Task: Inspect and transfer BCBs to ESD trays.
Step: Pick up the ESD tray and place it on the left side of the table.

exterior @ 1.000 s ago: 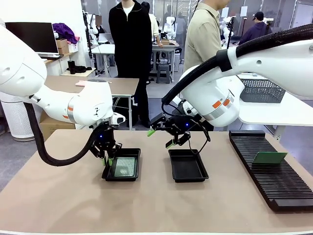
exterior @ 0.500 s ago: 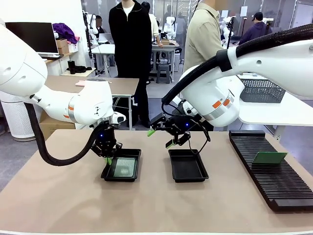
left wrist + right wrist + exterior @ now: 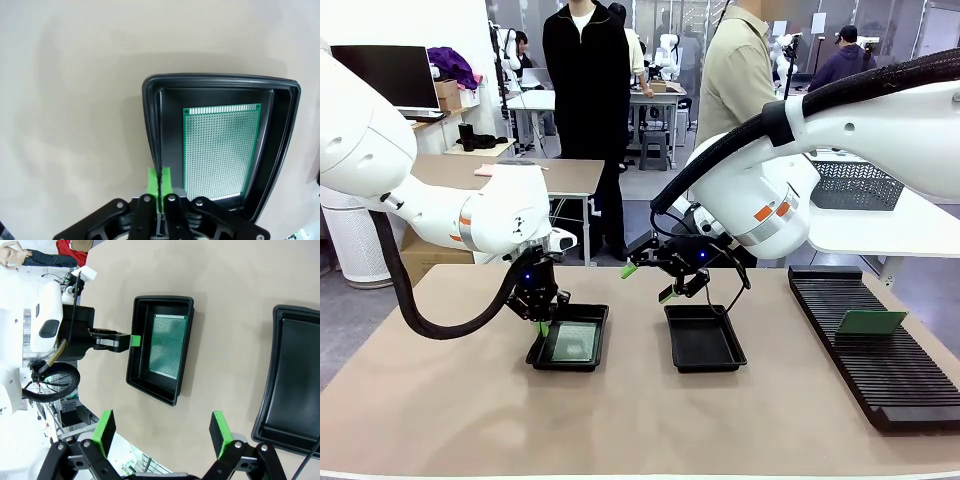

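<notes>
Two black ESD trays sit side by side mid-table. The left tray (image 3: 598, 348) (image 3: 155, 120) (image 3: 135, 370) holds a green BCB (image 3: 574, 340) (image 3: 220, 150) (image 3: 167, 346) flat on its floor. My left gripper (image 3: 542, 323) (image 3: 159, 181) is shut, its green pads pinching that tray's outer long rim. The right tray (image 3: 702, 340) (image 3: 295, 390) has nothing in it. Above its far left corner my right gripper (image 3: 647, 282) (image 3: 162, 427) hovers open with nothing between its fingers. Another BCB (image 3: 871, 321) stands in the rack.
A long black slotted rack (image 3: 885, 375) runs along the table's right side. A grey wire basket (image 3: 855, 186) rests on a white table behind it. Two people stand beyond the far edge. Bare tabletop spans the front and far left.
My left gripper's jaws have shut onto the left tray's rim and the tray has shifted very slightly. The right arm has not moved.
</notes>
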Tool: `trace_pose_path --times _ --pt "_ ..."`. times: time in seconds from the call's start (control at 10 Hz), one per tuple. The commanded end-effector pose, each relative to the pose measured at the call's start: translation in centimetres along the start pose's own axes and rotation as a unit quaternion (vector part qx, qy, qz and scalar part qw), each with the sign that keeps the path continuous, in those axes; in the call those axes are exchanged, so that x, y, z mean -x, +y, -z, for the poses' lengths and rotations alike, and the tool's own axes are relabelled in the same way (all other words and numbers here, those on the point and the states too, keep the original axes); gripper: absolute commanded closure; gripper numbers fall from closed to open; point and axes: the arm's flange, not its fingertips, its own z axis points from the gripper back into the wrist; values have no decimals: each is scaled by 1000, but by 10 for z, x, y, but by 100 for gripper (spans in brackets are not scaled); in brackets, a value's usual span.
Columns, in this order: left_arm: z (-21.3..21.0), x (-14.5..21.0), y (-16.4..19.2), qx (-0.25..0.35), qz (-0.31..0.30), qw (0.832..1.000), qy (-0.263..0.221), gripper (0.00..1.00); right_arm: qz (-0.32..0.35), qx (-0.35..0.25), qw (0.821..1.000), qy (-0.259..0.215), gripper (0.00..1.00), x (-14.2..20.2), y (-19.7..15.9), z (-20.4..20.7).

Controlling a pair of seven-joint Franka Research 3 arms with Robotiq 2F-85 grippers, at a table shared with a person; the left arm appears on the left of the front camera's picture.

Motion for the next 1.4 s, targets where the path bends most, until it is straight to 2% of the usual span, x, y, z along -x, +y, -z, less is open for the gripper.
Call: trace_pose_path --times 0.0,0.3,1.3 --pt "0 0 0 -2 2 1000 0 100 7 7 1000 2 0 -1 3 2" --pt "0 0 0 0 0 1000 0 97 7 7 1000 2 0 -1 3 2" --pt "-6 7 87 162 23 986 -12 97 7 7 1000 2 0 -1 3 2"
